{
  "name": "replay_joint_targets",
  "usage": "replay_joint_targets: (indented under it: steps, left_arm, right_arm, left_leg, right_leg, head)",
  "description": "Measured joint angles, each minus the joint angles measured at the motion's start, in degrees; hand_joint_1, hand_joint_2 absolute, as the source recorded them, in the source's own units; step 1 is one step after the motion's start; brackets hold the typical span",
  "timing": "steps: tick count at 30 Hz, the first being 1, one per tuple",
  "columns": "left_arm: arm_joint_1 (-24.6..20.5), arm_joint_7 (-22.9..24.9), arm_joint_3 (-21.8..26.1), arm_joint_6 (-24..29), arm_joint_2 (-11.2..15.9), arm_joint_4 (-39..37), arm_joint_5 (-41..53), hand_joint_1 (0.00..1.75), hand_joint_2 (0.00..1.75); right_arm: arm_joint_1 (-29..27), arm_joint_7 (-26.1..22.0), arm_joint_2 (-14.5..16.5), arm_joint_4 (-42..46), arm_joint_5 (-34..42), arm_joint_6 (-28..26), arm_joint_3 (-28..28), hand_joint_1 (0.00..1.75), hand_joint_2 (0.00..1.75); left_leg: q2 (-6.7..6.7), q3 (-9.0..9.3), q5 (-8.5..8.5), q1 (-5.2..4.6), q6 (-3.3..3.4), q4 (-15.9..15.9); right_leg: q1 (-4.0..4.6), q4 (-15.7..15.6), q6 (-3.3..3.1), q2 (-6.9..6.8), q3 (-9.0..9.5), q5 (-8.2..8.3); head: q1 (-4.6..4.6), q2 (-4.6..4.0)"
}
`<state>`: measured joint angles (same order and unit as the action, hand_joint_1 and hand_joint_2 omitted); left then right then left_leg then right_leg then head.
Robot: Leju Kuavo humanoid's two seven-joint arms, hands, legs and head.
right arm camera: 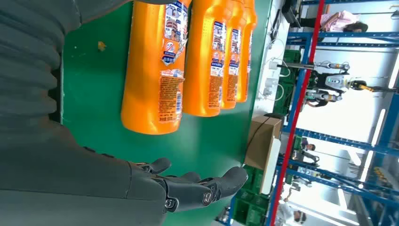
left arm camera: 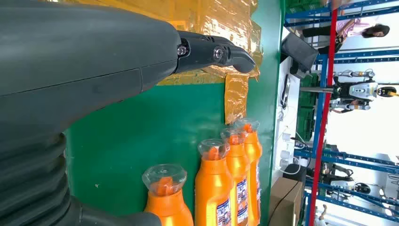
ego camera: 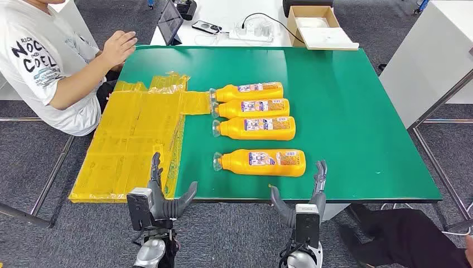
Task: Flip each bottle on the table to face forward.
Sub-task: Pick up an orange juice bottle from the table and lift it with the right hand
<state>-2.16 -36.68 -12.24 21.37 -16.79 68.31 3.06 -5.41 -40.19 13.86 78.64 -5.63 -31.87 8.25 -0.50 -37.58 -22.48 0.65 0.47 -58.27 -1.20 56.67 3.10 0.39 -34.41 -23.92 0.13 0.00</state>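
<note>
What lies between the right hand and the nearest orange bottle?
Nothing: in the head view just bare green table separates the right hand from the nearest bottle; the right wrist view agrees.

Yellow plastic sheet covered the green table's left part. A person sat beside it. Cardboard box beyond.

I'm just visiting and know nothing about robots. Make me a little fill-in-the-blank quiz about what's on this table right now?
1. ____ orange bottles lie on the green table.
2. The nearest bottle lies apart from the other ____ , which sit side by side.
3. The left hand and right hand both hold ____ .
4. Left of the bottles the table is covered by ____ plastic sheeting.

Missing words: four; three; nothing; yellow
</note>
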Motion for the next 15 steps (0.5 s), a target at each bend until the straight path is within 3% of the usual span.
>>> replay_joint_targets:
  steps: [11, 15]
  left_arm:
    - [-0.2, -0.1, 0.0, -0.3, 0.0, -0.1, 0.3, 0.00, 1.75]
    - [-0.4, -0.1, 0.0, -0.7, 0.0, -0.2, 0.5, 0.00, 1.75]
  right_arm:
    - [2.1, 0.0, -0.7, -2.4, -4.5, 0.8, 0.4, 0.00, 1.75]
    - [4.2, 3.1, -1.4, -5.1, -10.8, 1.9, 0.3, 0.00, 1.75]
  left_leg:
    - [0.00, 0.00, 0.00, 0.00, 0.00, 0.0]
    - [0.01, 0.00, 0.01, 0.00, 0.01, 0.0]
  right_leg:
    - [0.00, 0.0, 0.00, 0.00, 0.00, 0.00]
    - [0.00, 0.0, 0.01, 0.00, 0.00, 0.01]
  head:
    - [0.00, 0.00]
    - [0.00, 0.00]
